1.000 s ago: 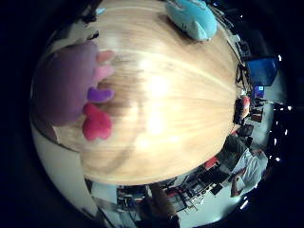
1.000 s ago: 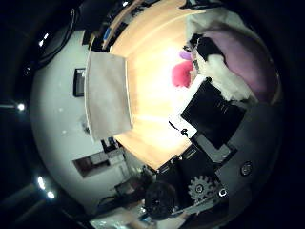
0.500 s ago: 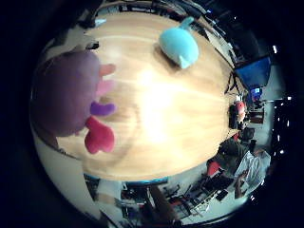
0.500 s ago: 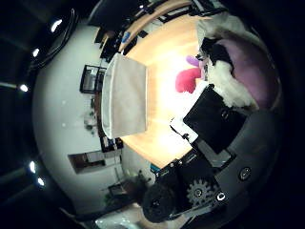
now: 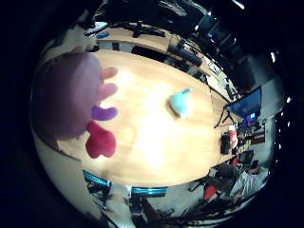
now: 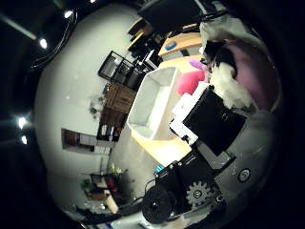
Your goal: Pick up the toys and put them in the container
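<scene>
A purple plush toy (image 5: pixel 66 99) with pink, violet and red limbs (image 5: pixel 100 142) fills one side of the little finger side view, close against my palm. My right hand (image 6: pixel 214 119) has its black and white fingers curled round this plush, holding it well above the wooden table (image 5: pixel 152 152). A light blue plush toy (image 5: pixel 180 102) lies alone on the table below, well apart from the hand. The white rectangular container (image 6: pixel 152 102) stands open-topped at the table's edge, beside the held plush.
A dark monitor (image 5: pixel 249 102) and office chairs stand beyond the table's far edge. Dark shelves (image 6: pixel 119 90) line the wall behind the container. Blue-edged floor shows past the near table edge (image 5: pixel 142 190).
The hand has risen and tilted with the purple plush in it. The table and blue toy now look farther off, and the container has come closer in the thumb side view.
</scene>
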You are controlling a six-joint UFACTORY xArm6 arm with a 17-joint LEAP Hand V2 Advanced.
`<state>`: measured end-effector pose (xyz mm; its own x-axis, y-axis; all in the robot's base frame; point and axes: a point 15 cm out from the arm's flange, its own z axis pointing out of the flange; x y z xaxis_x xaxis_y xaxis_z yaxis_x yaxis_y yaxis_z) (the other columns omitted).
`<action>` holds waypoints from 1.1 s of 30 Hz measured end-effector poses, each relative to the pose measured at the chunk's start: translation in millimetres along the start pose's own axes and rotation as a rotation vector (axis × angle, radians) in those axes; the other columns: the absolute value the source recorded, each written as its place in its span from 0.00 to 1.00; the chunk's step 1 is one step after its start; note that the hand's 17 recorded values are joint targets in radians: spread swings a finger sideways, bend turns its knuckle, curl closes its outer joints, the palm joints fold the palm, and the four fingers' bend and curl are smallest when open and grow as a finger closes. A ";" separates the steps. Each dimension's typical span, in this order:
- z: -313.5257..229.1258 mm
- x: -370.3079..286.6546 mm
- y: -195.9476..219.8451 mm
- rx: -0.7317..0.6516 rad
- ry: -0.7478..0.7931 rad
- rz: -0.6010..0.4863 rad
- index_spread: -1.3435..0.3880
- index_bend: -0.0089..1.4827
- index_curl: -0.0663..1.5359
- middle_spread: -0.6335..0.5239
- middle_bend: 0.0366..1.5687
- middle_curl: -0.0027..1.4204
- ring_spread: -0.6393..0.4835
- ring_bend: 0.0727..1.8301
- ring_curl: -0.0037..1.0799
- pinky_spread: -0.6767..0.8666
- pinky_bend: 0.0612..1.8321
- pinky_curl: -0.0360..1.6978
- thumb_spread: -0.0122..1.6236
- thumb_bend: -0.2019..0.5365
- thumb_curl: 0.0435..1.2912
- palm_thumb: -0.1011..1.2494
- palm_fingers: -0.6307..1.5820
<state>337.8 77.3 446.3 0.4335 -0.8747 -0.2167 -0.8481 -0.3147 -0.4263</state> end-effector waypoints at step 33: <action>25.9 -197.0 -67.6 0.038 -0.278 -0.429 0.64 0.85 0.63 0.38 0.83 0.67 0.35 0.74 0.82 0.28 0.77 0.37 0.65 0.24 0.90 0.77 0.78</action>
<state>317.6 280.5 495.1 0.8093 -0.5369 -0.2383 -0.5664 -0.6056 -0.5590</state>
